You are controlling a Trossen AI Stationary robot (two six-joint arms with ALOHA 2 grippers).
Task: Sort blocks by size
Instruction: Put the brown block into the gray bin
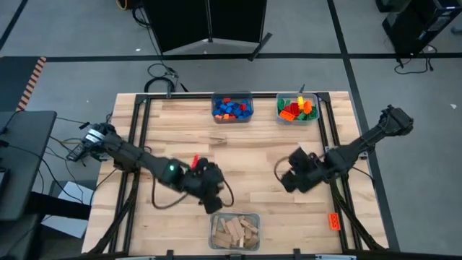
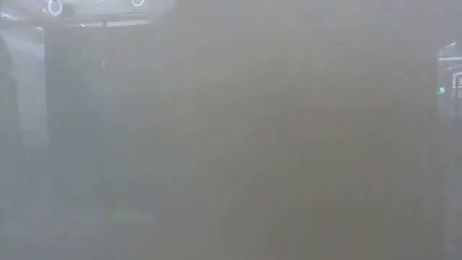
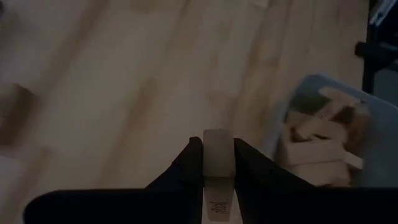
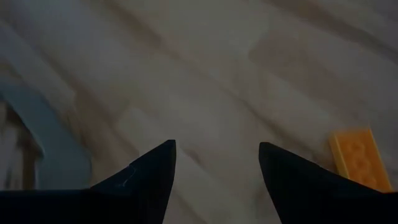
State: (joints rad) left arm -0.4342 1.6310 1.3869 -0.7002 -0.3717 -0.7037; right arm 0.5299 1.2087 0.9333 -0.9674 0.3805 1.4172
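My left gripper (image 1: 213, 198) (image 3: 217, 146) hangs above the table's near middle, shut on a pale wooden block (image 3: 217, 158). Just beyond it, at the near edge, stands a clear bin of wooden blocks (image 1: 234, 231) (image 3: 323, 146). My right gripper (image 1: 286, 177) (image 4: 217, 152) hovers open over bare table right of centre, with nothing between its fingers. An orange studded brick (image 1: 333, 220) (image 4: 357, 158) lies flat on the table near the right edge. The low view shows only haze. My left gripper pinches the wooden block between its two fingers, on its two opposite side faces (image 3: 217, 168). The block's free end (image 3: 217, 137) sticks out a little past the fingertips. The fingers slant down toward the table's near edge, and the block is lifted clear of the table.
Two clear bins stand at the far edge: one with blue and red bricks (image 1: 231, 108), one with green, orange and yellow bricks (image 1: 297, 108). A small red piece (image 1: 193, 160) is fixed to my left arm. Bare wood lies between the two grippers.
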